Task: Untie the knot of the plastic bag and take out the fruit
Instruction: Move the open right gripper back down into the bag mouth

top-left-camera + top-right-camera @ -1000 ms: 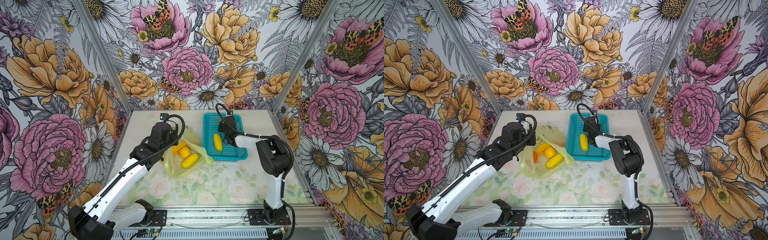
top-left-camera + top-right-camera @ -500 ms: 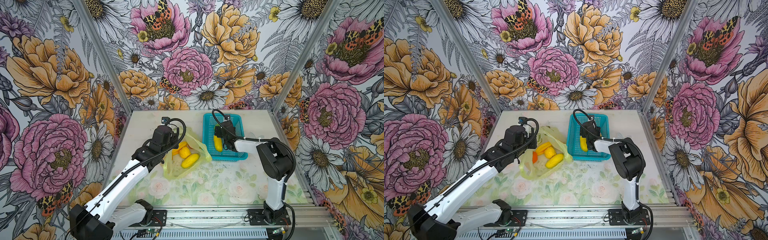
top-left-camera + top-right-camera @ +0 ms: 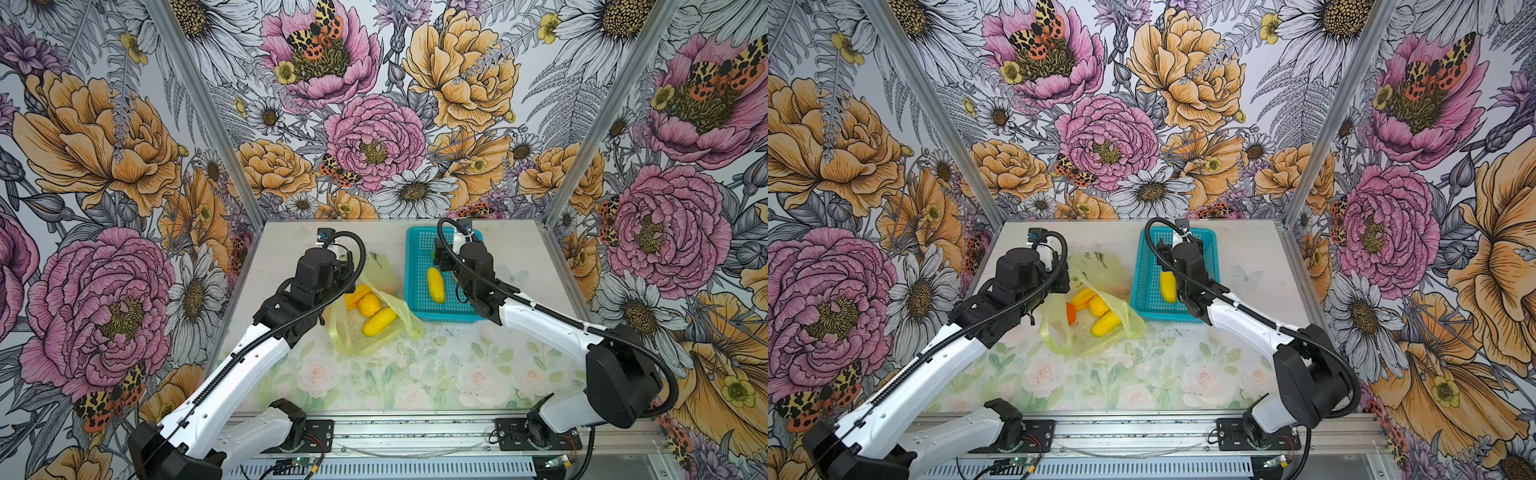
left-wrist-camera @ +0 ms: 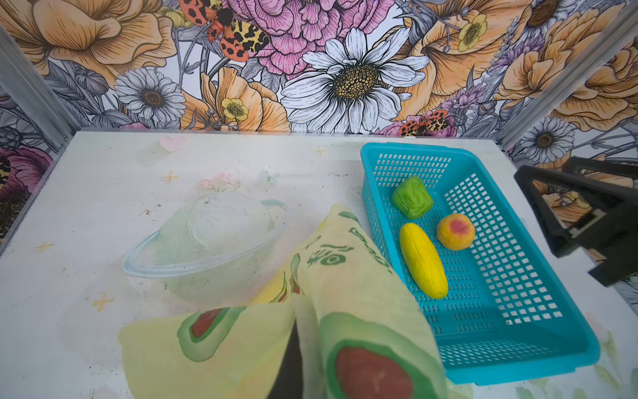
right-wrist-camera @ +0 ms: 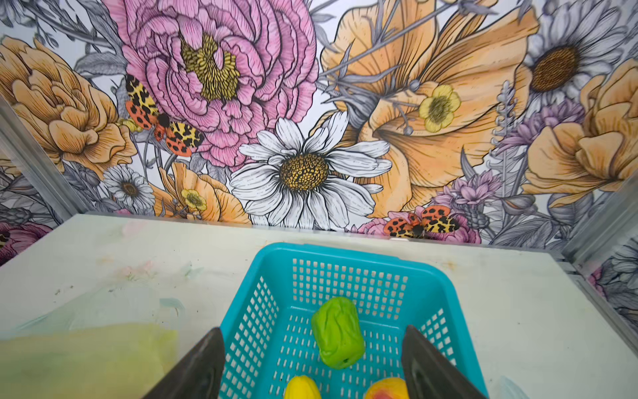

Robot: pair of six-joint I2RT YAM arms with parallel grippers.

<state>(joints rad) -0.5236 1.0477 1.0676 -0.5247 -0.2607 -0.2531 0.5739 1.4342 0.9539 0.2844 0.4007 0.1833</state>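
Note:
The plastic bag (image 3: 376, 336) lies on the table with its mouth open. No knot shows on it. Fruit lies inside: two long yellow ones (image 3: 379, 321), a round yellow one (image 3: 369, 304) and an orange one (image 3: 1070, 313). My left gripper (image 3: 345, 270) is shut on the bag's far edge. In the left wrist view the printed plastic (image 4: 345, 276) drapes over the jaws and hides them. My right gripper (image 5: 312, 330) hangs open and empty over the turquoise basket (image 3: 415, 249). In the basket lie a green fruit (image 5: 338, 333), a long yellow one (image 4: 423, 260) and a peach one (image 4: 455, 230).
The basket (image 4: 518, 362) stands at the back right, right next to the bag. Flowered walls close the table on three sides. Both arm bases (image 3: 307, 432) sit on the rail at the front edge.
My right gripper went toward the basket's left side, then came back to the right above it, with its jaws wider than a second ago. The left arm and the bag hardly moved.

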